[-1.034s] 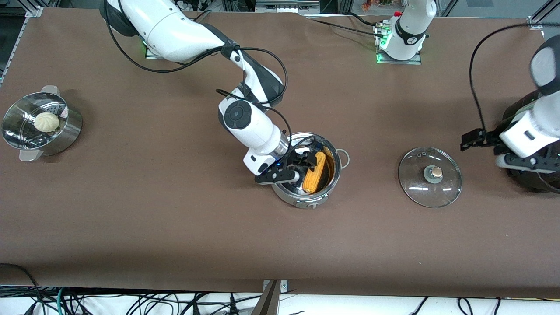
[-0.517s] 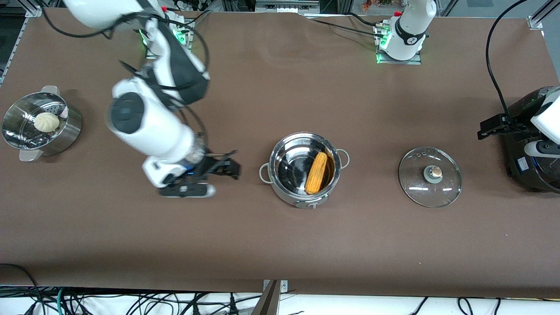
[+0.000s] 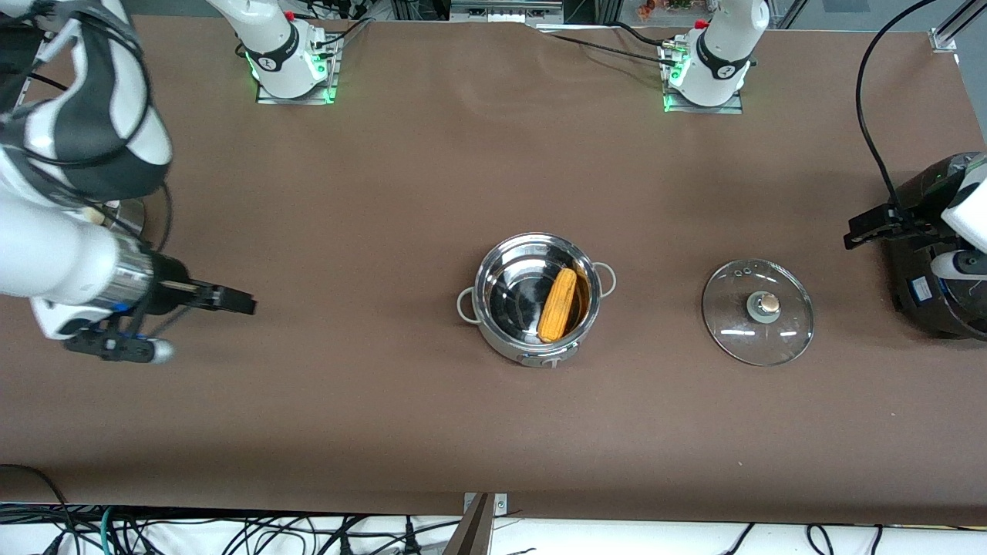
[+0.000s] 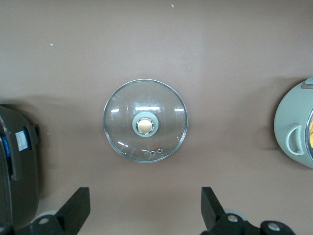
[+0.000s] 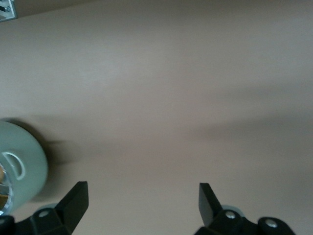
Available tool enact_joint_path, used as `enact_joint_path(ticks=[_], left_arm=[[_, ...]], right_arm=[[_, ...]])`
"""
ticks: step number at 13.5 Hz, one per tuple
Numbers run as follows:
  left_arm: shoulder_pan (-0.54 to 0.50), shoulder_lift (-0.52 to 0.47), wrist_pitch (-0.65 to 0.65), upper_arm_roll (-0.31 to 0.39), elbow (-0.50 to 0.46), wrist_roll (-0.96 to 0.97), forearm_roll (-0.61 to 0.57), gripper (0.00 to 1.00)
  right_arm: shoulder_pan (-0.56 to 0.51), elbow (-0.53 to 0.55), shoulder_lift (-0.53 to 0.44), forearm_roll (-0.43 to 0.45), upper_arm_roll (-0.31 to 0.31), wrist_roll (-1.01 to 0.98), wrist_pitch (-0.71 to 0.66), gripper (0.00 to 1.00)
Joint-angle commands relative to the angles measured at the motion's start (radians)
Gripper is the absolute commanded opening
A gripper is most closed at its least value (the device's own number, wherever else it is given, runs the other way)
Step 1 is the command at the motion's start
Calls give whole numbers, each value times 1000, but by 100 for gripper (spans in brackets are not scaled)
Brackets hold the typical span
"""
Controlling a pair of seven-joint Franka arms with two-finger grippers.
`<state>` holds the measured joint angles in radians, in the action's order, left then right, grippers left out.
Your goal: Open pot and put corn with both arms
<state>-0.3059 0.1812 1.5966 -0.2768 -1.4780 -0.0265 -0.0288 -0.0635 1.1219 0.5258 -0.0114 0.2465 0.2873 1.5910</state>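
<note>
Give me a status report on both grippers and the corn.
Left gripper open, right gripper open, both empty. Yellow-orange corn cob inside round steel pot; clear glass lid on table beside it. Nothing obstructing.

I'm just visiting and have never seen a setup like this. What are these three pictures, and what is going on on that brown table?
You see two white robot arms, each ending in a black two-finger gripper. The big picture looks down from a high camera facing the arms. The two small ones come from cameras on the arms' wrists, so the black prongs at their lower edge are each gripper's own fingers.

On the brown table stands a round shiny steel pot with a yellow-orange corn cob lying in it. Its clear glass lid lies flat on the table, toward the left arm's end, beside a large black cooker.

The right gripper and the left gripper are both open and hold nothing. The left one hangs over the table by the cooker, the right one toward its own end.
</note>
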Motion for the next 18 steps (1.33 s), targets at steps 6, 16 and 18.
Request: enact_joint_path(ticks=[6, 16, 18], left_arm=[[18, 15, -58, -39, 54, 56, -48, 100], [360, -14, -63, 283, 50, 57, -56, 100], [347, -11, -61, 287, 50, 54, -53, 100]], right_arm=[[-170, 300, -303, 27, -38, -194, -19, 100], [2, 524, -572, 93, -97, -203, -86, 100], [86, 519, -572, 90, -199, -268, -80, 100]])
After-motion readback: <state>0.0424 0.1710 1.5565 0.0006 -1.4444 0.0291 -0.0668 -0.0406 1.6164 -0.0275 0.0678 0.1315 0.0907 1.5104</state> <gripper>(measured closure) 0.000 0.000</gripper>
